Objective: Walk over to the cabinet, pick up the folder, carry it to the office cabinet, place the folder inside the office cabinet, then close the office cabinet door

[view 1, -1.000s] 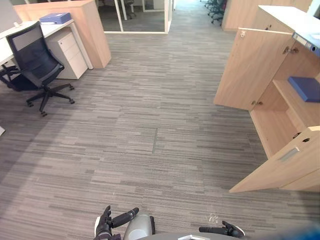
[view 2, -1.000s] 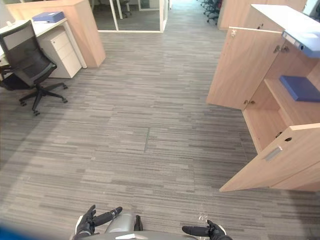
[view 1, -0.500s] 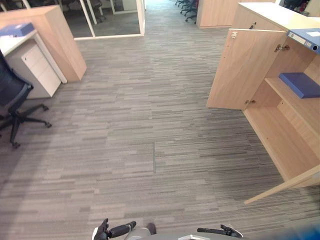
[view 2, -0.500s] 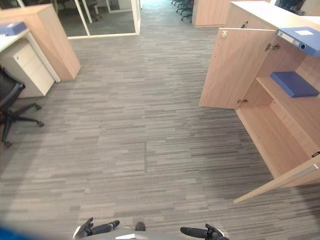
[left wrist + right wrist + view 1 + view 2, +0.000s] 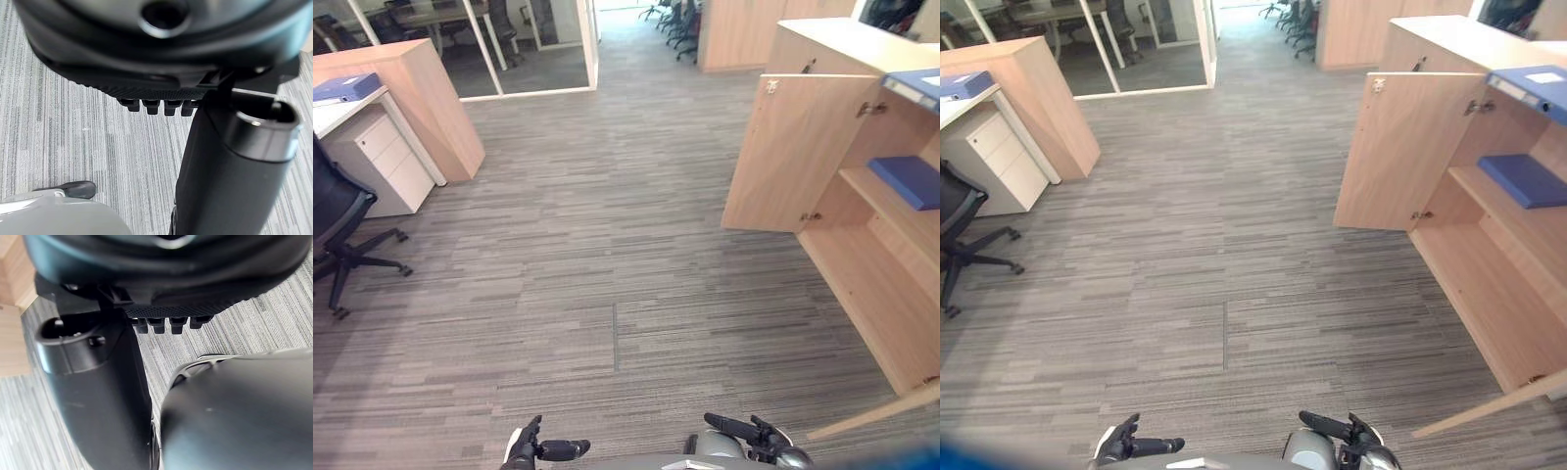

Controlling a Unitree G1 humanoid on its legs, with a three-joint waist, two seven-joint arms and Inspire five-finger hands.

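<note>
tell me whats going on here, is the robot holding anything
Nothing is being handled at this moment. The left hand and right hand hang low over the carpet, open and empty. A blue folder lies on the desktop at the far left. At the right, the office cabinet stands with its doors open and a second folder on its shelf.

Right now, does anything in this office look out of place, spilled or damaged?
Nothing looks spilled or damaged. The office cabinet stands wide open, with a blue folder lying flat on its shelf and a second folder on its top.
</note>
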